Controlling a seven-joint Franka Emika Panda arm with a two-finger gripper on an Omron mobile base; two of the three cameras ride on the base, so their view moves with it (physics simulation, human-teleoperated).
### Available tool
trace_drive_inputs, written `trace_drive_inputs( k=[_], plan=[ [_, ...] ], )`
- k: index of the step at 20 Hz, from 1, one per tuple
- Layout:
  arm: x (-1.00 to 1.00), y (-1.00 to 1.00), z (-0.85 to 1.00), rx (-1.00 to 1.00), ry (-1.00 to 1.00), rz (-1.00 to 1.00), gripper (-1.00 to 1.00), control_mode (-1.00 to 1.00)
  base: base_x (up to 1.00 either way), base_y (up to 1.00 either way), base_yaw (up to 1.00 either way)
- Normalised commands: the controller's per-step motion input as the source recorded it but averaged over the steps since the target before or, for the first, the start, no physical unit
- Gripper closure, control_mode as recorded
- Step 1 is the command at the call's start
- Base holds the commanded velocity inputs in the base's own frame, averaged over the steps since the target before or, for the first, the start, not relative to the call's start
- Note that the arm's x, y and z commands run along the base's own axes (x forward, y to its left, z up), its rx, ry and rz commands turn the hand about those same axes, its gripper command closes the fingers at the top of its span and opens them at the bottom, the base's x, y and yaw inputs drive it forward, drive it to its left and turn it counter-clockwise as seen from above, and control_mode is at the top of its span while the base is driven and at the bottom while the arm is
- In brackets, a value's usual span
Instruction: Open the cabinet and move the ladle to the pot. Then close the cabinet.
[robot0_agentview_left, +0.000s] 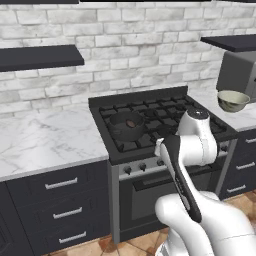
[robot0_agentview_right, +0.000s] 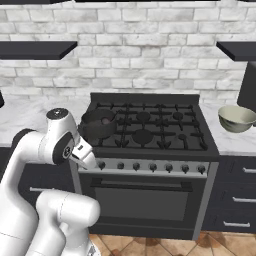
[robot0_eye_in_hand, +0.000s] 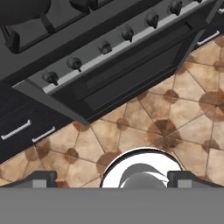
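Note:
The pot (robot0_agentview_left: 126, 125) (robot0_agentview_right: 98, 124), round, low and dark, sits on the front-left burner of the black stove (robot0_agentview_left: 165, 112) (robot0_agentview_right: 150, 125). My arm is folded in front of the stove, the gripper above counter height. In the hand view my gripper (robot0_eye_in_hand: 112, 177) points down at the tiled floor and the oven front. Its dark fingertips (robot0_eye_in_hand: 41, 177) stand wide apart with nothing between them, so it is open. The cabinet doors and the ladle are out of view.
A pale olive bowl (robot0_agentview_left: 232, 100) (robot0_agentview_right: 236, 118) stands on the marble counter right of the stove. Dark slabs (robot0_agentview_left: 40, 57) (robot0_agentview_right: 235, 50) jut from the brick wall on both sides. Black drawers (robot0_agentview_left: 60, 200) flank the oven (robot0_eye_in_hand: 131, 74).

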Motion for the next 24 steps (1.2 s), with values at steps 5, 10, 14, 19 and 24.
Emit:
trace_drive_inputs(
  k=[5, 10, 14, 19, 24],
  plan=[
    [0.00, 0.19, -0.29, -0.05, 0.07, -0.02, -1.00, -1.00, 0.00, 0.00, 0.00],
    [0.01, 0.20, -0.43, -0.08, 0.09, 0.00, -1.00, -1.00, 0.00, 0.00, 0.00],
    [0.00, 0.08, -0.34, -0.05, 0.07, 0.00, -1.00, -1.00, 0.00, 0.00, 0.00],
    [0.00, 0.01, -0.09, -0.01, 0.01, 0.00, -1.00, 1.00, -0.09, -0.01, 0.00],
    [0.00, 0.00, 0.00, 0.00, 0.00, 0.00, -1.00, 1.00, -0.33, -0.30, 0.00]
  ],
)
